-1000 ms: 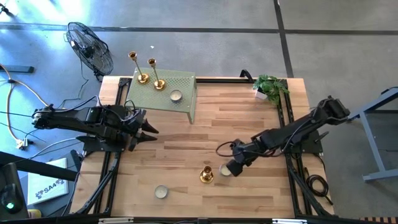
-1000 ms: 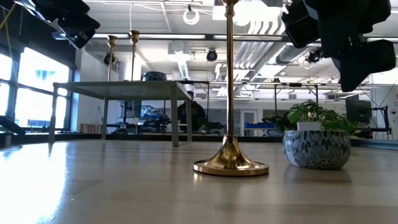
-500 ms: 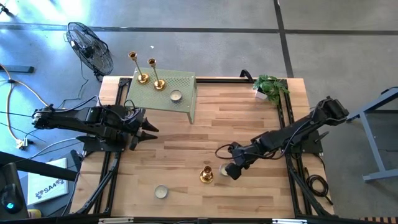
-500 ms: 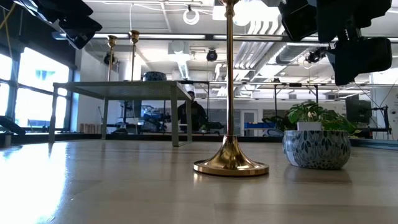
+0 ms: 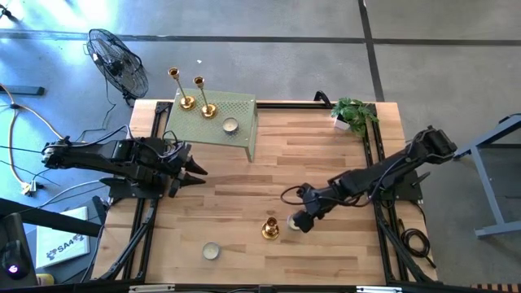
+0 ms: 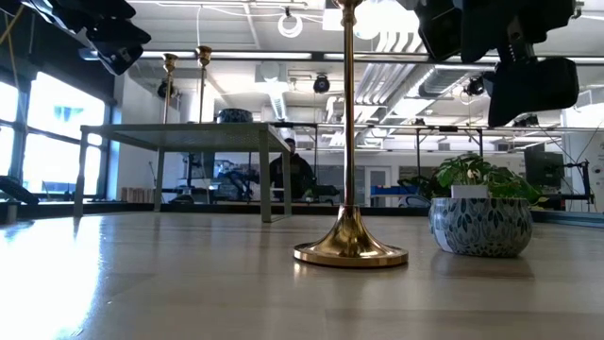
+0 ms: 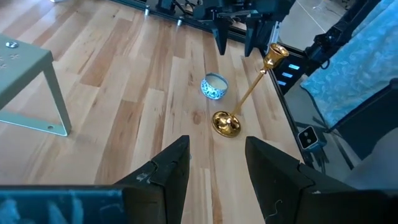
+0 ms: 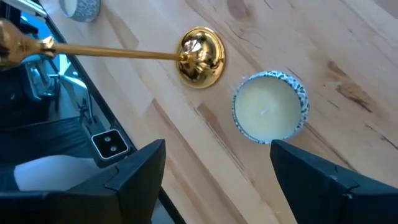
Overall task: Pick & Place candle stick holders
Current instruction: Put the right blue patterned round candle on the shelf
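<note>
One gold candle stick holder (image 5: 270, 229) stands upright on its round base (image 6: 350, 249) near the table's front middle. Two more (image 5: 186, 101) (image 5: 207, 110) stand on a green perforated stand (image 5: 236, 110) at the far left. My right gripper (image 5: 303, 218) hovers open, slanting down, just right of the front holder and above a blue-patterned candle cup (image 8: 270, 107). The holder's base (image 8: 200, 57) lies ahead of its fingers. My left gripper (image 5: 195, 169) waits open at the table's left edge, raised and facing the holder (image 7: 227, 123).
A second candle cup (image 5: 230, 125) sits on the green stand and a third (image 5: 211, 251) near the front edge. A potted plant (image 5: 352, 114) stands at the far right corner. Bare wood lies across the table's middle.
My right gripper has tipped a little at the wrist while staying over the candle cup beside the front holder. Its fingers stay open.
</note>
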Motion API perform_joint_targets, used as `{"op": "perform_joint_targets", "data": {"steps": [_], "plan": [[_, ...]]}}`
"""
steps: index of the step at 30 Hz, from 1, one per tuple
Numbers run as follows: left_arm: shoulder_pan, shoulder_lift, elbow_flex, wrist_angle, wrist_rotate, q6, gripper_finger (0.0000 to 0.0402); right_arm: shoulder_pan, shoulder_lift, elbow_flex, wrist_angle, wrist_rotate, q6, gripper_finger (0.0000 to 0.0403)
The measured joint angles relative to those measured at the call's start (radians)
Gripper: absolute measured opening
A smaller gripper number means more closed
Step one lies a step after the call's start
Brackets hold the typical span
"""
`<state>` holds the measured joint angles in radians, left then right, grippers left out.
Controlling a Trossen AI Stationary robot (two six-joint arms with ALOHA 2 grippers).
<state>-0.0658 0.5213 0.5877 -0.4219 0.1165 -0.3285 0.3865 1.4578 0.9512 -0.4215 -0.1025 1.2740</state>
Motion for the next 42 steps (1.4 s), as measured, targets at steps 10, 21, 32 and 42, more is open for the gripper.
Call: {"op": "perform_joint_targets", "data": {"steps": [10,21,32,42], "plan": [[0.0,0.0,0.0,-0.009,0.0,-0.01,0.0154,-0.001,0.0,0.0,-0.007,0.006,-0.017,0.0284],[0.0,0.0,0.0,-0.037,-0.004,-0.018,0.0154,0.0,0.0,0.0,-0.006,0.027,-0.036,0.0284],[0.0,0.0,0.0,-0.038,-0.009,-0.018,0.0154,-0.001,0.0,0.0,-0.016,0.044,-0.025,0.0284],[0.0,0.0,0.0,-0.055,-0.053,-0.018,0.0154,-0.001,0.0,0.0,-0.024,0.05,-0.027,0.0286]]}}
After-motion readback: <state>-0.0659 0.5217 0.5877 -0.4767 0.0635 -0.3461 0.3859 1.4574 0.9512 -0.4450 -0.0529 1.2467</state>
